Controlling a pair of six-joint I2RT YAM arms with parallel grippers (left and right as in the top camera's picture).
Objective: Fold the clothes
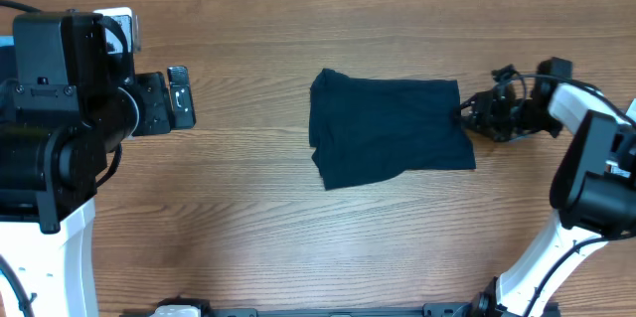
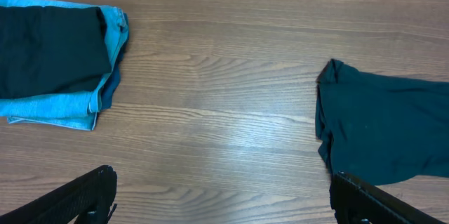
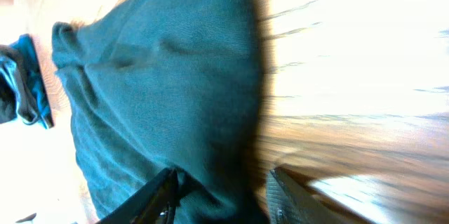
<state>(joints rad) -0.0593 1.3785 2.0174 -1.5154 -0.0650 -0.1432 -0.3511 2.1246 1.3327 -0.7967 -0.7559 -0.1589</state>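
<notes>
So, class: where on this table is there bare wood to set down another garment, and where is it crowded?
Widest free patch: bare table between the folded stack and the navy shirt. Also free: the strips of wood on the near and far sides of the shirt. Crowded: the shirt's right edge, where the right gripper straddles it.

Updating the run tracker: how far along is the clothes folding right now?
Done: a folded stack of dark and light blue clothes sits apart from the shirt. In hand: the right gripper straddles the shirt's right edge; a firm grip isn't clear. The shirt has uneven edges and looks part folded at most. The left gripper hangs open, off the cloth. Left: fold the shirt.
</notes>
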